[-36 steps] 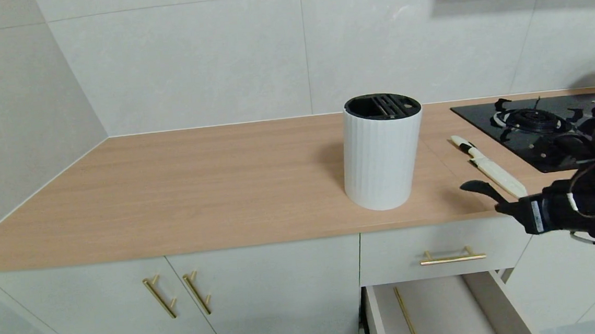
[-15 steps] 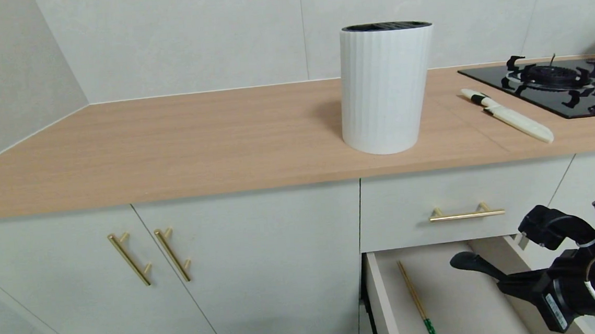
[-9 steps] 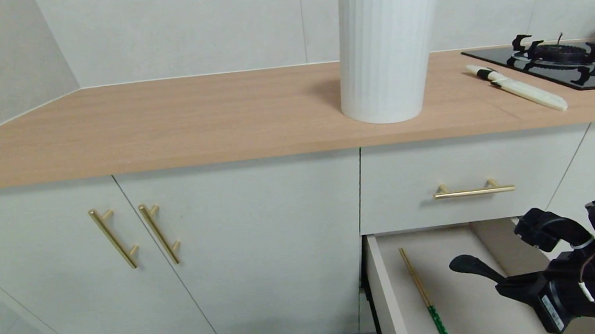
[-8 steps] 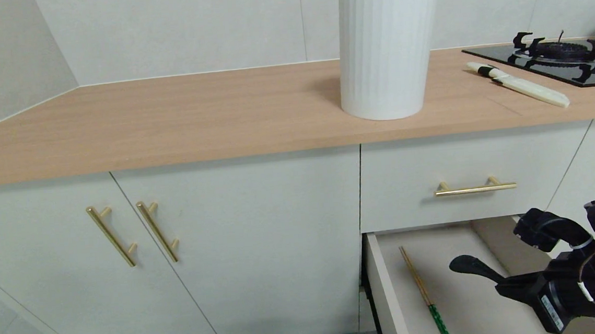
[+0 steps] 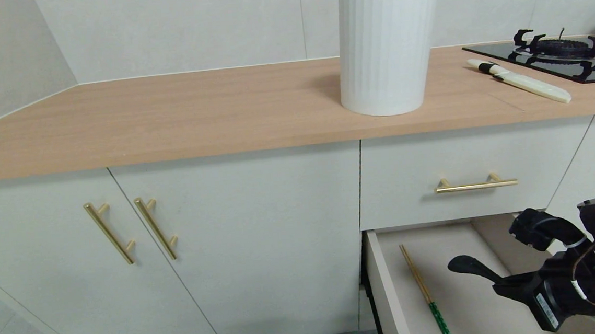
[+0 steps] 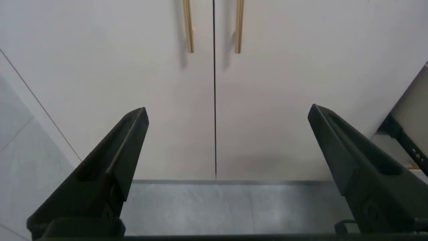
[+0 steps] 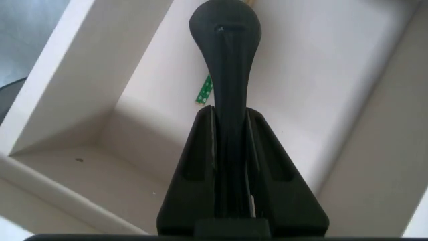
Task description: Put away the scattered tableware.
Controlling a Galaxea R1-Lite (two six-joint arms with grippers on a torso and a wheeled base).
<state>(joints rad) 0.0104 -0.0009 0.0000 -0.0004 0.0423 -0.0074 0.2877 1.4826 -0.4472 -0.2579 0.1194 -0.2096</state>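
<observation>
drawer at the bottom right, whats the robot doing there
The robot is tidying tableware. Its right gripper, holding a black utensil, hangs over the open drawer, where a pair of chopsticks already lies. A knife lies out on the counter beside the white holder. The left gripper is open, facing the cabinet doors.

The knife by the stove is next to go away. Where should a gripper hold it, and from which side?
Grip the knife by its short far end past the black band, likely the handle. It lies flat on the counter, so come down from above, closing across its width; the long pale end looks like the blade.
</observation>
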